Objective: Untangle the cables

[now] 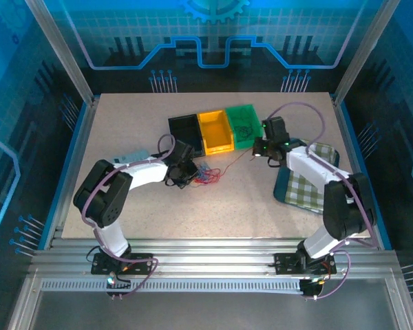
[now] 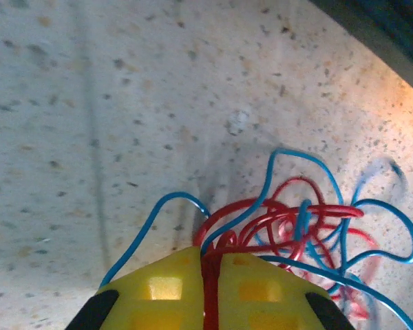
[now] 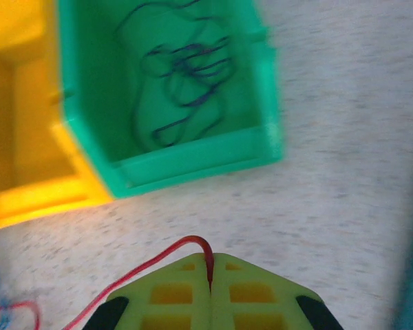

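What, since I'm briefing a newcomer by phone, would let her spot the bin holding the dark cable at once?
On the speckled table, three open bins sit in a row at the far middle: black bin, yellow bin, green bin. Pick the right-hand one: it alone is green, with a loopy bunch of thin dark cable inside.

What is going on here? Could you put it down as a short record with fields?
Left pincer: shut on red strands of the tangle of red and blue wires
Right pincer: shut on one red wire, near the green bin
Red wire: runs from the tangle to the right pincer
Green bin: holds a dark wire
Yellow bin: looks empty
Black bin: contents hard to tell
Checked cloth: under the right arm
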`<state>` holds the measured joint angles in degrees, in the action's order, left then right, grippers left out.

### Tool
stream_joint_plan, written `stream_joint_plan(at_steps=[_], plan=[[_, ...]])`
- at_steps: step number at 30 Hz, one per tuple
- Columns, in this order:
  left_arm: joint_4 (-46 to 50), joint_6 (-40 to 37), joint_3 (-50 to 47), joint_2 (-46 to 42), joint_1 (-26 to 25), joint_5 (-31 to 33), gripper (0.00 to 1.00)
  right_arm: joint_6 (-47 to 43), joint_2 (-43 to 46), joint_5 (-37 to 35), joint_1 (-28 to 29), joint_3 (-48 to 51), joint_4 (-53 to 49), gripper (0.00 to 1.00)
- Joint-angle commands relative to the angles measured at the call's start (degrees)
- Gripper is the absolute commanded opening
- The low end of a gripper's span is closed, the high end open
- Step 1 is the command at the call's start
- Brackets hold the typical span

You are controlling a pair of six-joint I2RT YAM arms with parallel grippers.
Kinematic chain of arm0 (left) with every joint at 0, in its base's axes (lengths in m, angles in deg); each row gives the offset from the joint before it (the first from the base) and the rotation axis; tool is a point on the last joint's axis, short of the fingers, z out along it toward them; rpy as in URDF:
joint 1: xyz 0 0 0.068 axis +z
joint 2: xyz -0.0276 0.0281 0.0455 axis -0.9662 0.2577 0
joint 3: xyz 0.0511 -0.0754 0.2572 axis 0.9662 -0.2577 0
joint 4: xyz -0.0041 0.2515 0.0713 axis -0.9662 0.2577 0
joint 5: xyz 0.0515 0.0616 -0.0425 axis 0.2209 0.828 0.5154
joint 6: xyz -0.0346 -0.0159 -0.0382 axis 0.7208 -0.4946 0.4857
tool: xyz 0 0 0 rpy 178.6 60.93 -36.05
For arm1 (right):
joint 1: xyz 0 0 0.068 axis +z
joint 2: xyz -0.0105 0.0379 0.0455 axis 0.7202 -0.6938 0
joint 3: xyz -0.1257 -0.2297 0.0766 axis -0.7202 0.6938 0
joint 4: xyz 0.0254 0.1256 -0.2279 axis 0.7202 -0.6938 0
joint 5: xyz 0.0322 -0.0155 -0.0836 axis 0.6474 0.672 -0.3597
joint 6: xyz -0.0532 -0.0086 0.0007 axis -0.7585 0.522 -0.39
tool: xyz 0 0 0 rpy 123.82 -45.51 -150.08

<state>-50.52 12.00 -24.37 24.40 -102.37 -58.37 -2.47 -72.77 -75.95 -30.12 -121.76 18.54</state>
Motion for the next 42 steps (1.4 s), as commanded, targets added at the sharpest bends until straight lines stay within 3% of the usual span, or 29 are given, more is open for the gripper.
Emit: stream_joint_plan(at_steps=[1,24,28,31,36,42], plan=[[4.8,1.1,-2.0,-1.0,0.8,3.2,0.0,1.9,3.1,-3.3,-3.7,1.5,-0.3,0.0],[2.9,7.3,-8.1,-5.0,3.2,5.1,0.0,6.2,10.9,-1.2,-25.1,2.7,-1.6,0.0],[2.9,7.4,-7.4,-4.0,3.1,3.9,0.04,6.8,11.1,0.9,-24.0,4.5,-0.6,0.0],[2.5,7.8,-6.8,-3.0,3.1,2.7,0.16,5.3,10.8,1.3,-20.4,5.1,0.2,0.0],[1.3,8.9,-6.5,-2.3,3.1,1.9,0.45,3.7,9.8,0.5,-13.7,5.4,1.0,0.0],[2.1,7.3,-5.0,-2.7,3.1,1.4,0.51,3.6,8.9,-0.2,-10.0,4.9,1.3,0.0]])
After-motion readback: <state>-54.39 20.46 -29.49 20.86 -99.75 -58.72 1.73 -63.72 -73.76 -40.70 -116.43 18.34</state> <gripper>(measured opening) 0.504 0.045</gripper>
